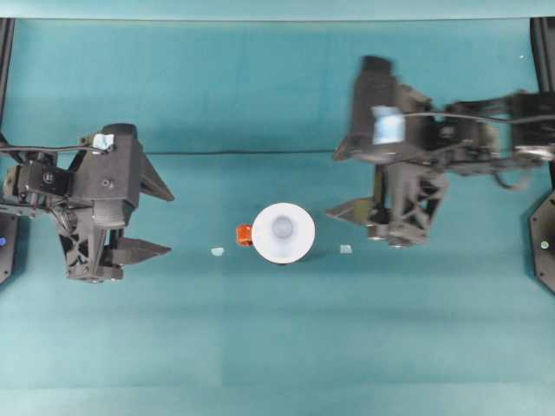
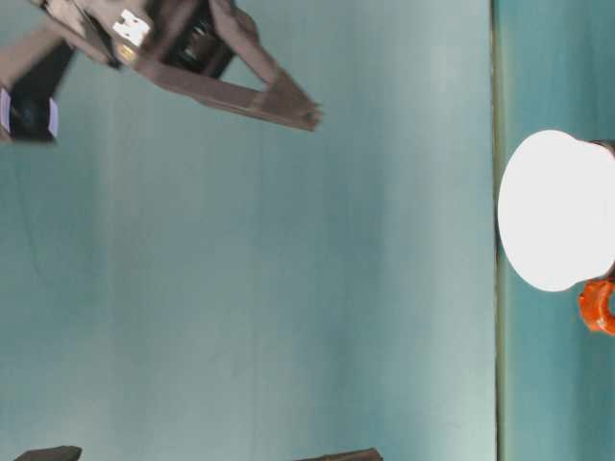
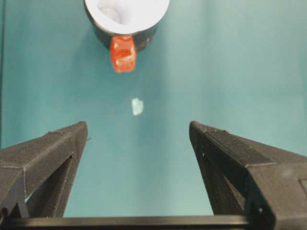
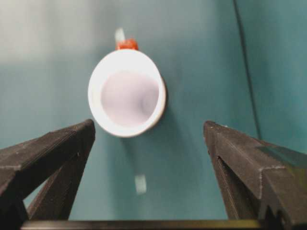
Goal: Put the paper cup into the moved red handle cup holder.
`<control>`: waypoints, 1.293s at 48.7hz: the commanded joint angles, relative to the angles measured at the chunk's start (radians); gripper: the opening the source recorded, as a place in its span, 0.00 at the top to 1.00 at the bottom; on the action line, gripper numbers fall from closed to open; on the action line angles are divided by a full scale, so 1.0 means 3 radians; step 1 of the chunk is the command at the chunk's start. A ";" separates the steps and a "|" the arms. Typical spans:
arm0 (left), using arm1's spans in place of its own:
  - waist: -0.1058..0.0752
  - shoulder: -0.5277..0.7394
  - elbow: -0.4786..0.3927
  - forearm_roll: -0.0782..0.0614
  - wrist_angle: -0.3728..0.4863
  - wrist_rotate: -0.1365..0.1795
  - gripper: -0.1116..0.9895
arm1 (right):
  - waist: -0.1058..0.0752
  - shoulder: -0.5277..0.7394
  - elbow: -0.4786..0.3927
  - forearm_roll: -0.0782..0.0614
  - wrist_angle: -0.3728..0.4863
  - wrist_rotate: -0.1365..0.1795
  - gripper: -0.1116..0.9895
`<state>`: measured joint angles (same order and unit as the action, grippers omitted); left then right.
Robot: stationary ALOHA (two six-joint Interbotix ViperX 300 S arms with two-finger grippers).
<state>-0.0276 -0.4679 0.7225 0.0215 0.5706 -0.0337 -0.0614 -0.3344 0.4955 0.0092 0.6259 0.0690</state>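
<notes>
White paper is what marks the middle of the table: the paper cup (image 1: 284, 232) sits mouth-up inside the red handle cup holder (image 1: 245, 235), whose black wall peeks out just under the cup's rim in the left wrist view and whose orange-red tab sticks out on the side facing the left gripper (image 1: 149, 219). From these pictures I judge the cup to be seated already, so what remains looks like pulling clear rather than grasping. The cup's long axis stands upright, and it lies between the 2 arms; the right gripper (image 1: 360, 184) appears the nearer, with the cup directly ahead of its spread jaws in the right wrist view, while the left gripper faces it from farther off, with a small pale scrap (image 1: 217, 251) on the table between them. Both grippers are wide open and hold nothing. The right arm is raised above the teal table (image 1: 277, 347) and blurred, its wrist angled toward the cup; the left arm is also raised, holding still at its side, jaws pointed toward the tab.
</notes>
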 commanded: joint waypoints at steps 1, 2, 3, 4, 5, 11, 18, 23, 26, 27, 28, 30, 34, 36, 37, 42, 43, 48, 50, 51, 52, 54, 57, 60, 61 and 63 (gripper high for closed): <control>0.0000 -0.0036 -0.0036 0.0015 -0.0010 -0.0005 0.05 | 0.0015 -0.0184 0.0056 0.0010 -0.0230 0.0000 0.09; -0.0005 -0.0036 -0.0031 0.0015 -0.0010 -0.0005 0.05 | 0.0020 -0.0205 0.0077 0.0010 -0.0266 0.0005 0.09; 0.0000 -0.0036 -0.0036 0.0005 -0.0010 -0.0005 0.05 | 0.0020 -0.0230 0.0102 0.0010 -0.0291 0.0005 0.09; -0.0005 -0.0036 -0.0036 0.0005 -0.0010 -0.0005 0.05 | 0.0020 -0.0245 0.0118 0.0015 -0.0312 0.0005 0.09; -0.0005 -0.0036 -0.0036 0.0015 -0.0010 -0.0005 0.05 | 0.0020 -0.0266 0.0138 0.0015 -0.0322 0.0005 0.09; -0.0005 -0.0036 -0.0036 0.0005 -0.0010 -0.0005 0.05 | 0.0020 -0.0343 0.0194 0.0026 -0.0286 0.0005 0.09; -0.0005 -0.0036 -0.0036 0.0005 -0.0010 -0.0005 0.05 | 0.0020 -0.0383 0.0205 0.0026 -0.0240 0.0010 0.09; -0.0005 -0.0036 -0.0036 0.0005 -0.0010 -0.0005 0.05 | 0.0020 -0.0399 0.0199 0.0031 -0.0235 0.0005 0.09; -0.0005 -0.0041 -0.0036 0.0005 -0.0010 -0.0005 0.05 | 0.0020 -0.0409 0.0199 0.0031 -0.0235 0.0005 0.09; 0.0000 -0.0041 -0.0036 0.0015 -0.0010 -0.0005 0.05 | 0.0020 -0.0409 0.0199 0.0026 -0.0235 0.0005 0.09; -0.0005 -0.0041 -0.0036 0.0005 -0.0010 -0.0005 0.05 | 0.0020 -0.0414 0.0199 0.0026 -0.0235 0.0005 0.09; -0.0005 -0.0036 -0.0036 0.0015 -0.0010 0.0000 0.05 | 0.0020 -0.0419 0.0199 0.0026 -0.0235 0.0005 0.09; 0.0000 -0.0041 -0.0036 0.0015 -0.0010 0.0005 0.05 | 0.0020 -0.0435 0.0210 0.0031 -0.0235 0.0005 0.09; -0.0005 -0.0041 -0.0036 0.0015 -0.0010 0.0010 0.05 | 0.0020 -0.0440 0.0210 0.0031 -0.0235 0.0005 0.09; -0.0005 -0.0041 -0.0036 0.0005 -0.0010 0.0010 0.05 | 0.0020 -0.0445 0.0210 0.0031 -0.0240 0.0005 0.09; 0.0000 -0.0041 -0.0036 0.0015 -0.0010 0.0010 0.05 | 0.0020 -0.0445 0.0210 0.0031 -0.0235 0.0005 0.09; -0.0005 -0.0041 -0.0036 0.0005 -0.0010 0.0010 0.05 | 0.0020 -0.0445 0.0210 0.0031 -0.0235 0.0005 0.09; 0.0000 -0.0041 -0.0036 0.0015 -0.0010 0.0010 0.05 | 0.0020 -0.0450 0.0220 0.0031 -0.0240 0.0010 0.09; -0.0005 -0.0041 -0.0036 0.0005 -0.0010 0.0010 0.05 | 0.0020 -0.0445 0.0220 0.0031 -0.0235 0.0010 0.09; 0.0000 -0.0041 -0.0031 0.0005 -0.0010 0.0010 0.05 | 0.0020 -0.0445 0.0220 0.0031 -0.0235 0.0010 0.09; 0.0000 -0.0041 -0.0036 0.0005 -0.0010 0.0010 0.05 | 0.0020 -0.0445 0.0220 0.0026 -0.0235 0.0010 0.09; 0.0000 -0.0041 -0.0036 0.0005 -0.0010 0.0010 0.05 | 0.0020 -0.0445 0.0220 0.0031 -0.0235 0.0010 0.09; 0.0000 -0.0041 -0.0036 0.0005 -0.0010 0.0010 0.05 | 0.0020 -0.0450 0.0220 0.0026 -0.0240 0.0010 0.09; -0.0005 -0.0041 -0.0036 0.0005 -0.0010 0.0010 0.05 | 0.0020 -0.0450 0.0225 0.0026 -0.0235 0.0010 0.09; 0.0000 -0.0041 -0.0036 0.0015 -0.0010 0.0005 0.05 | 0.0020 -0.0445 0.0225 0.0031 -0.0235 0.0010 0.09; 0.0000 -0.0041 -0.0036 0.0015 -0.0010 0.0000 0.05 | 0.0020 -0.0445 0.0220 0.0026 -0.0240 0.0010 0.09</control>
<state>-0.0276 -0.4679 0.7240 0.0215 0.5706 -0.0337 -0.0583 -0.4525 0.5691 0.0153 0.5584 0.0690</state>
